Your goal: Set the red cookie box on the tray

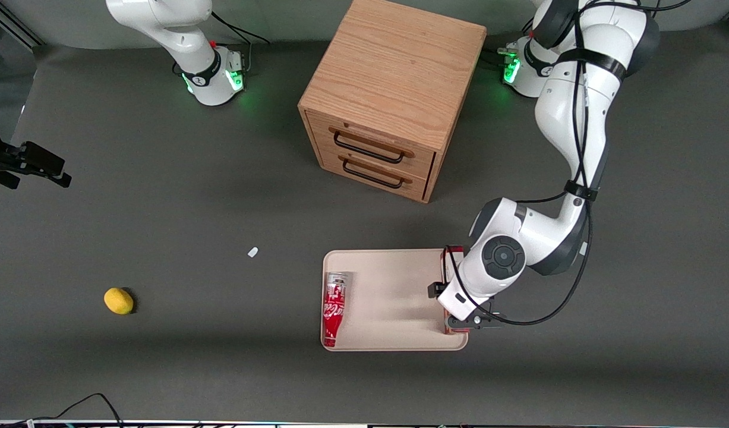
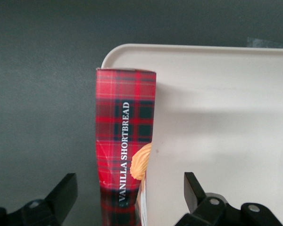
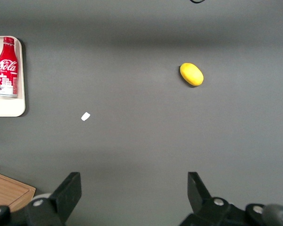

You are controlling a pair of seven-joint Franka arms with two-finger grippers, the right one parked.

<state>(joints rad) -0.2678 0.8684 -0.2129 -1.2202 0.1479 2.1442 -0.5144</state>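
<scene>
Gripper (image 2: 127,197) spread around red cookie box (image 2: 125,141), box apparently on tray (image 2: 226,117) edge, mostly arm-hidden from front.

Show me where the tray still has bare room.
The tray is bare between the soda bottle and the cookie box. The box edge is crowded: the open gripper straddles the box there.
</scene>
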